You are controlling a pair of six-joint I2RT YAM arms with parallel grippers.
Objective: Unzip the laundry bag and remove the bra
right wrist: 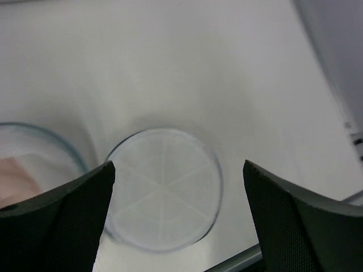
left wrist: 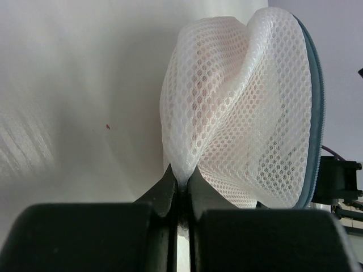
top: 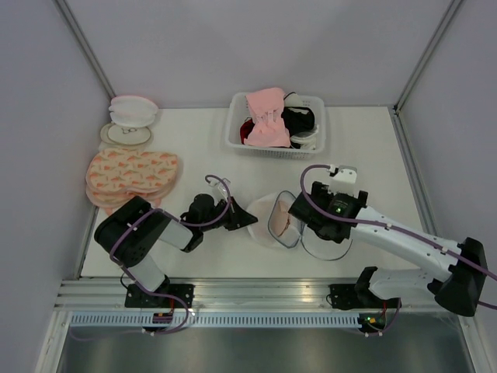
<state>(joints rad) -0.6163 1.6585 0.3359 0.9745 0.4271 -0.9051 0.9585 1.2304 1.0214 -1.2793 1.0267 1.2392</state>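
Note:
The laundry bag [top: 268, 217], white mesh with a dark zipper rim, lies open in the middle of the table. My left gripper [top: 247, 218] is shut on a fold of its mesh wall [left wrist: 244, 113]; the jaws [left wrist: 181, 180] pinch the fabric. The beige bra [top: 288, 222] shows inside the upright half, and at the left edge of the right wrist view [right wrist: 14, 178]. My right gripper [top: 309, 224] is open and empty [right wrist: 178, 170], hovering above the bag's other half, a flat round mesh disc [right wrist: 161, 190] on the table.
A white basket [top: 237, 134] with a pink garment [top: 268, 116] and a black garment [top: 299, 118] stands at the back. Flat pink-orange patterned bags [top: 128, 175] and white-and-pink stacked discs [top: 128, 120] lie at the left. Walls close in both sides.

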